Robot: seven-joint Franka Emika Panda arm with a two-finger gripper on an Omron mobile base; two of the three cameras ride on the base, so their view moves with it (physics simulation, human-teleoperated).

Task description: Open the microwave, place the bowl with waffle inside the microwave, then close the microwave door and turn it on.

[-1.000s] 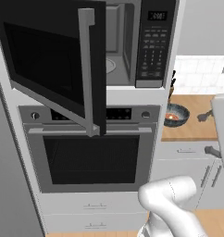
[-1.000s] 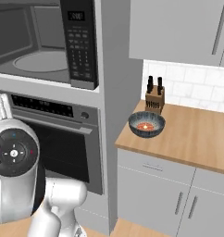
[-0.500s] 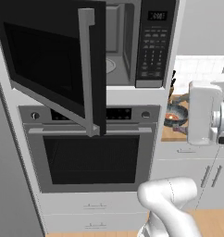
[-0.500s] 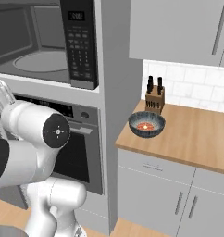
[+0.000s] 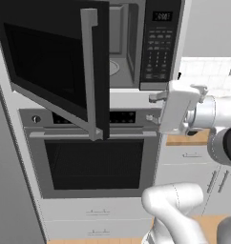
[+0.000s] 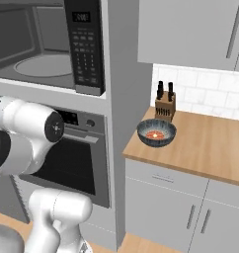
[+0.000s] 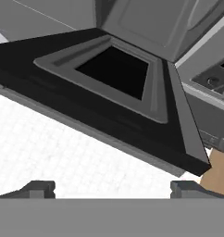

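Wide open and empty, the pincer (image 7: 112, 187) was seen in the hand view with its two dark fingertips (image 7: 37, 188) set well apart and nothing between them. Ahead of it lay the inner face of the microwave door (image 7: 109, 92), black with a grey frame around a dark window. In the left base view the white hand (image 5: 177, 112) was held just right of the microwave (image 5: 136, 45), level with the gap between the keypad panel (image 5: 158, 45) and the wall oven (image 5: 93, 162). The microwave door (image 5: 50, 66) was swung open to the left, its vertical silver handle (image 5: 91, 71) facing the camera, and the turntable (image 6: 45, 64) was exposed. The bowl (image 6: 156, 133) was set on the wooden worktop (image 6: 210, 148) right of the oven column, in front of a knife block (image 6: 165, 103) (well apart from the pincer), with the orange waffle (image 6: 155, 134) inside it.
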